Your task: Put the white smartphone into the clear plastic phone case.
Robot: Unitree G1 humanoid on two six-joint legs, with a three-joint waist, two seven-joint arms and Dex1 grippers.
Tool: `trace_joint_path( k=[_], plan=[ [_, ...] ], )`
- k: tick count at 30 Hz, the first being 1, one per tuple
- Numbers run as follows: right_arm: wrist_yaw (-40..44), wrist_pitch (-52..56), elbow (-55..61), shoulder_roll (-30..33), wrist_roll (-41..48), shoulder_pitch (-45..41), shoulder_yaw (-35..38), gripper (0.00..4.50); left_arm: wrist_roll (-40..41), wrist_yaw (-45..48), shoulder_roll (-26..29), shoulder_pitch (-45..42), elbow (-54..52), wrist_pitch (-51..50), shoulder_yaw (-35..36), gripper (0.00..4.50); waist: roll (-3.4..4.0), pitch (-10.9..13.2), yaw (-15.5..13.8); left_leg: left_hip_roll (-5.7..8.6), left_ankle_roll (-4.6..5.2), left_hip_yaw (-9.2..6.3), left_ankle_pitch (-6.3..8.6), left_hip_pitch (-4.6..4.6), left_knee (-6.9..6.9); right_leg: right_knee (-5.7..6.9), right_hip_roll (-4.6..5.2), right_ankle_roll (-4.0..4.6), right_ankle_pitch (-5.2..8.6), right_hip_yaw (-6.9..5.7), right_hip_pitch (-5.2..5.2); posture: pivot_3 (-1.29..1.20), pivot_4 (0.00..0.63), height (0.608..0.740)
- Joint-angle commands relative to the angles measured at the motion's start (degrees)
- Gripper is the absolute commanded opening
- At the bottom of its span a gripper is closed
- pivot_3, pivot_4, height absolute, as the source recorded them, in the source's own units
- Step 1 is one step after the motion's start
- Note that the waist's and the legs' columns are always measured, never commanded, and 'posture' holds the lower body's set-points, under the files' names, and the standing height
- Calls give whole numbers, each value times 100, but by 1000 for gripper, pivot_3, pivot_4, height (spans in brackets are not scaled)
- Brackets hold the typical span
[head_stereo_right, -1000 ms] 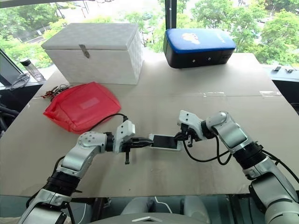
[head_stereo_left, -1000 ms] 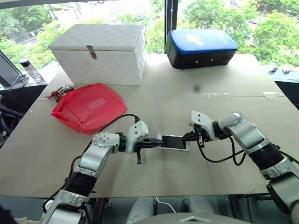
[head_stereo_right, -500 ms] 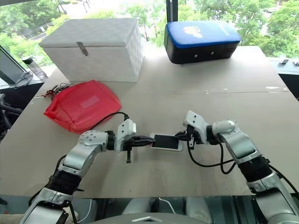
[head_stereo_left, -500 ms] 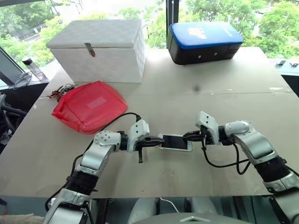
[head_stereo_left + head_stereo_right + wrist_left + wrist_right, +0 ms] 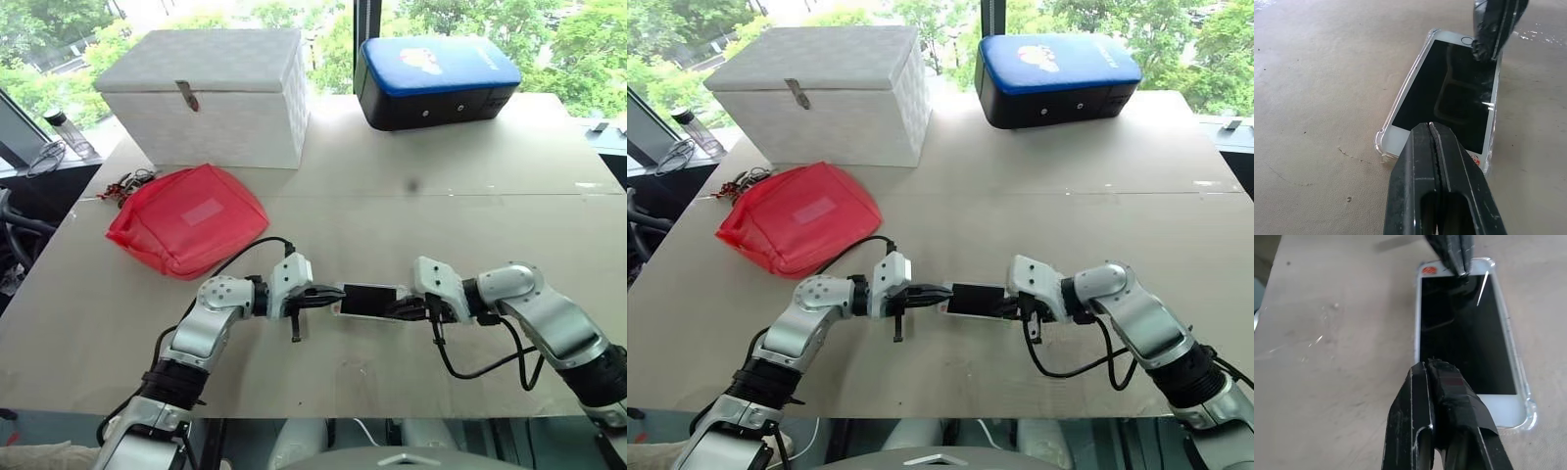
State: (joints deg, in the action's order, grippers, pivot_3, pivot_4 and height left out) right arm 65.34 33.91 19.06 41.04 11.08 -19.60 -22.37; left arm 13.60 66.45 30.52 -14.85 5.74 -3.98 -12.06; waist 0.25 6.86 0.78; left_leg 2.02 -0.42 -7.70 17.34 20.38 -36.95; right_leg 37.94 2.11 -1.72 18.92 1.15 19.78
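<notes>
The white smartphone lies screen up on the table, between my two grippers, with the rim of the clear plastic phone case around it. My left gripper is shut, its tips at the phone's left end. From the right, my right gripper is also shut, its tips over the end with the home button. Neither gripper holds anything. The case's bumper corner sticks out past the phone. Whether the tips press on the phone I cannot tell.
A red mesh bag lies at the left, with a cable bundle beyond it. A white latched box and a blue-topped black case stand at the back. The table's near edge runs close below the arms.
My right hand has drawn back towards the table's near edge, its tips still at the phone's right end. The left gripper has held still. The camera view has shifted slightly.
</notes>
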Motion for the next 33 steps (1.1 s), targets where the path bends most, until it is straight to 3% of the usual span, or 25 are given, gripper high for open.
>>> trace_joint_path(
  k=[1,6,18,33],
  plan=[
    [-17,296,-333,283,-366,84,-373,17,-211,-15,37,149,227,-26,-160,0,-1,0,-1,0,0,0,0,0,-1,0,0,0,0,0,-1,0,150,740],
    [123,558,-491,593,-496,-7,-704,17,-163,-53,65,191,-4,-149,-156,0,-4,-2,-10,0,0,-1,0,-1,-4,1,0,0,0,-2,-4,0,150,740],
    [497,648,-1167,566,-876,-329,-1554,17,-100,-192,59,174,-571,-675,-177,0,-67,-49,-27,1,2,-8,1,-16,-6,-3,2,0,0,-9,-21,0,150,740],
    [721,591,-2015,329,-1511,-248,-2230,17,-124,-122,45,303,-70,-206,-119,0,-123,-147,-49,2,33,-19,21,-100,24,-40,12,3,2,-19,-108,0,150,740]
  ],
)
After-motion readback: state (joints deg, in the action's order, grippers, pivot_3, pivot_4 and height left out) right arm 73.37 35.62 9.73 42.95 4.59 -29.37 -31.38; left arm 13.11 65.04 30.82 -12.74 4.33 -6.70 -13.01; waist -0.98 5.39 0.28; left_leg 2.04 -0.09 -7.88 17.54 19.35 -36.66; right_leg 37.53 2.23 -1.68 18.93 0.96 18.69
